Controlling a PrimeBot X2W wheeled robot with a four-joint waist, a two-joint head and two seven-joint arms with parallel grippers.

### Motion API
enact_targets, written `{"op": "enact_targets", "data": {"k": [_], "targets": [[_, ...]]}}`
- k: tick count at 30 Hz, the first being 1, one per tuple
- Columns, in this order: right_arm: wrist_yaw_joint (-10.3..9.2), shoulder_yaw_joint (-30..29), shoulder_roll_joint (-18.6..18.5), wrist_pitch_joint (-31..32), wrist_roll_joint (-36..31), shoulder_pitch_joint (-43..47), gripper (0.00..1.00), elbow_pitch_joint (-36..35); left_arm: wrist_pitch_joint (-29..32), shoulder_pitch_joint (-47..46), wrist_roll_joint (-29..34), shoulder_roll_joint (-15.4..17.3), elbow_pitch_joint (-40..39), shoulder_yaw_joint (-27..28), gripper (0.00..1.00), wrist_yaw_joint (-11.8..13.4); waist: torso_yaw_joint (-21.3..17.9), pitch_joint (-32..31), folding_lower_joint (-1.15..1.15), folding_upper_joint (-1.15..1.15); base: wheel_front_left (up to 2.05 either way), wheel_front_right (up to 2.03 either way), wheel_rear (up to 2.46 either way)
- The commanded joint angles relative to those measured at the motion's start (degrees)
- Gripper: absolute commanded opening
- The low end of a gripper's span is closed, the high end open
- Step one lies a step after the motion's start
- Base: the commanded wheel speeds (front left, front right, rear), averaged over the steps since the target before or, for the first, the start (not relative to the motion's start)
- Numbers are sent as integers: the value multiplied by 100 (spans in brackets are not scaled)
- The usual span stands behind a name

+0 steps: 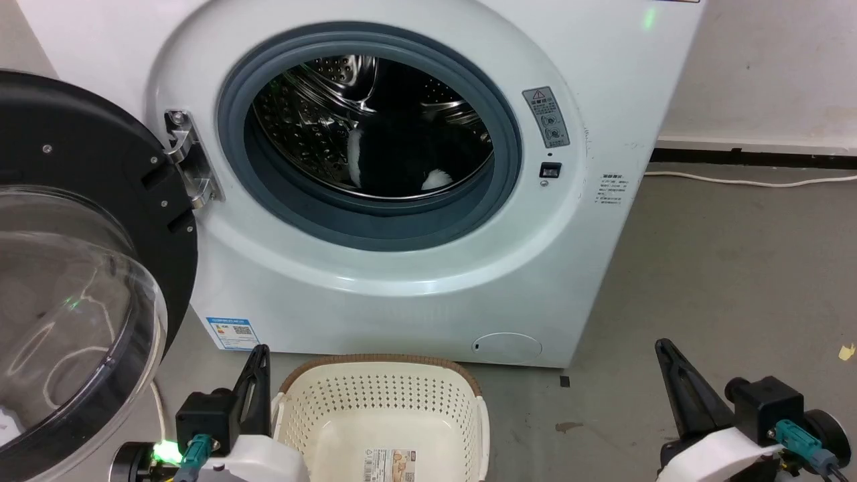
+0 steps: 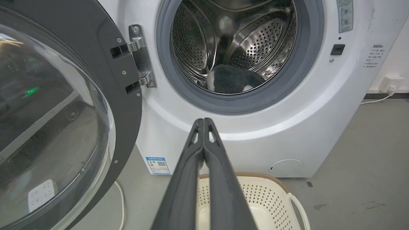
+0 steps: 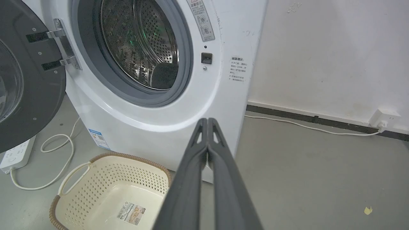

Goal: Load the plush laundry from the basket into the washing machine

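Head view, plush laundry [image 1: 395, 161] inside washing machine [image 1: 402, 294], basket [image 1: 381, 395] before it, left fingers [image 2: 187, 166] together, right fingers [image 3: 195, 166] together.

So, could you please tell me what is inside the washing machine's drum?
The plush laundry lies low in the drum; the grey door seal hides its underside.

The left gripper [image 1: 260, 356] rests at the lower left of the head view and the right gripper [image 1: 664, 349] at the lower right, well apart, both pointing up. In each wrist view the two long dark fingers [image 2: 185, 179] are pressed together at the tips. A white wrist shell [image 1: 710, 455] sits behind each, and a green light [image 1: 164, 452] glows on the left wrist.
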Motion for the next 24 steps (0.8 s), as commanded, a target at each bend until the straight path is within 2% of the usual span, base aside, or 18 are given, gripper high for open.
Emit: {"op": "enact_targets", "data": {"k": [1, 24], "targets": [[-4, 16, -3, 43, -60, -89, 0, -42, 35, -102, 69, 1, -32, 24, 0, -24, 2, -2, 0, 0, 0, 0, 0], [-5, 42, -4, 307, -187, -168, 0, -74, 297, -208, 251, -22, -82, 112, 0, -34, 28, -28, 0, 0, 0, 0, 0]]}}
